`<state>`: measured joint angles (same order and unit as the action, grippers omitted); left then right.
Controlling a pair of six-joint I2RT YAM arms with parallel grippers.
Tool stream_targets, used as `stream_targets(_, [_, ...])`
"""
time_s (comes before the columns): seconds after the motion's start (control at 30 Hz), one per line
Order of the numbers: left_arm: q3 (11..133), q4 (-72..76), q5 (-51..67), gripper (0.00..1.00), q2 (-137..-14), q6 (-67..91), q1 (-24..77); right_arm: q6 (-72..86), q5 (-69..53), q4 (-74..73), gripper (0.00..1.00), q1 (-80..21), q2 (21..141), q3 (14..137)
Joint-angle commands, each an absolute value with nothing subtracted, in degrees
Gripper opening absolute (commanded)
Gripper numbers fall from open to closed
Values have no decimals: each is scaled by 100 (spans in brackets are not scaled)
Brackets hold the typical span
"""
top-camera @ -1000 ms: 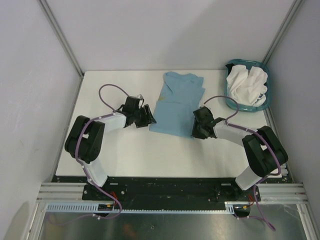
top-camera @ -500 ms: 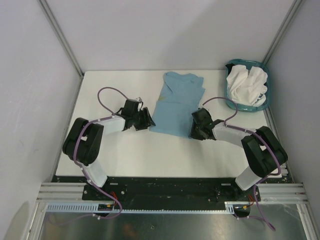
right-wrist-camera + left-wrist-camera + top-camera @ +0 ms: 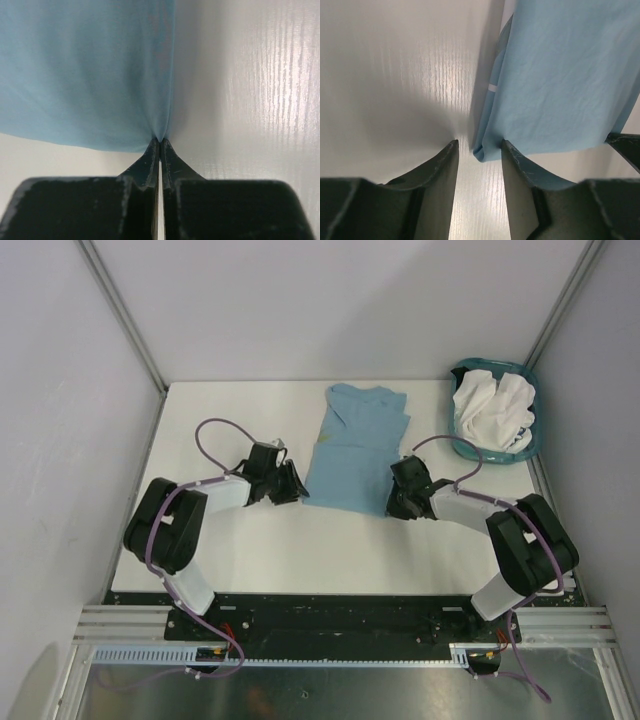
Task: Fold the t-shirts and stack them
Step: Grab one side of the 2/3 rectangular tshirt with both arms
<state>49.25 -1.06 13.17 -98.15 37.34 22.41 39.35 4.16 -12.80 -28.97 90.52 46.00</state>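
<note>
One blue t-shirt: right jaws clamped on its near corner, left jaws parted around another.

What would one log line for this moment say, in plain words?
step: gripping near corners of blue shirt | right gripper: shut on right corner | left gripper: open around left corner | white shirts: in basket
</note>
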Motion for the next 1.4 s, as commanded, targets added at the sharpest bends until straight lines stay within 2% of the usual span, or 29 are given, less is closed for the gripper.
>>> stream_targets(0.0, [4730, -95, 1150, 44, -9503, 3835, 2350, 3752, 499, -1488, 0, -2808, 8883, 4518])
stream_targets(0.5, [4848, -178, 1011, 36, -9769, 3990, 2615, 3659, 456, -1541, 0, -2689, 8806, 4476])
stream_targets(0.87, [4943, -527, 484, 33, -9940, 4160, 2892, 3597, 407, -1556, 0, -2612, 8732, 4424])
stream_targets(1.0, [5050, -639, 330, 25, -10029, 4236, 3001, 3573, 374, -1555, 0, -2603, 8733, 4428])
stream_targets(1.2, [4975, -785, 207, 4, -9868, 4373, 3091, 3529, 321, -1559, 0, -2561, 8703, 4429])
stream_targets(1.37, [4638, -856, 276, 0, -9411, 4533, 3160, 3514, 298, -1746, 0, -2606, 8489, 4391])
